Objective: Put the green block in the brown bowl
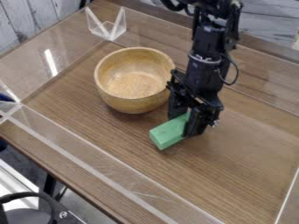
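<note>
Green block [169, 134] in end effector [191, 124], tilted, long axis lower-left.

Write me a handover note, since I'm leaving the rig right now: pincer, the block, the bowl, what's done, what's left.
Pincer: shut on one end of the green block, pointing steeply down.
Green block: tilted, its free end low near the wooden table, just right of the brown bowl.
Brown bowl: empty, upright.
Done: block gripped.
Left: carry it over the bowl's rim and release it inside.
</note>
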Tool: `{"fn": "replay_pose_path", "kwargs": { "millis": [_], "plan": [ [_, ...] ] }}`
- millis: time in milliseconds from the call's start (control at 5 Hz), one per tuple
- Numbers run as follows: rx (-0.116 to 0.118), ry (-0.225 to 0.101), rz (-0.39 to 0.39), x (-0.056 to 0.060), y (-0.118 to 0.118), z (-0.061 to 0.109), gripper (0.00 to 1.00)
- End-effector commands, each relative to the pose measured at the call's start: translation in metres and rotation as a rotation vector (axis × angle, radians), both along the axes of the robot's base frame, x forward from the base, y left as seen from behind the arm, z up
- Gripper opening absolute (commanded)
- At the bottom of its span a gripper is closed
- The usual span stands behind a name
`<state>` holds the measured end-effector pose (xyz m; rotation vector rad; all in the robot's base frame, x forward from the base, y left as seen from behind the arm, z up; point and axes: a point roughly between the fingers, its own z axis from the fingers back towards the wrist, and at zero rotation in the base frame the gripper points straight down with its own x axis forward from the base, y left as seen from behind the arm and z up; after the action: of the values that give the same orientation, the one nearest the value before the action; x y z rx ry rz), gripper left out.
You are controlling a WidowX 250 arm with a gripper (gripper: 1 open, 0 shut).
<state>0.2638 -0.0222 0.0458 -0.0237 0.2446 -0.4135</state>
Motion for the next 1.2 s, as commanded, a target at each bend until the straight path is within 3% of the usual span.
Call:
{"fn": "replay_pose_path", "kwargs": {
  "millis": [0, 600, 1000],
  "plan": [
    [-0.006, -0.098, 0.002, 0.006, -0.002, 0.017, 0.00],
    [0.044, -0.151, -0.038, 0.000, -0.009, 0.029, 0.00],
    [0.052, -0.179, 0.043, 0.013, 0.012, 0.056, 0.00]
  ]
}}
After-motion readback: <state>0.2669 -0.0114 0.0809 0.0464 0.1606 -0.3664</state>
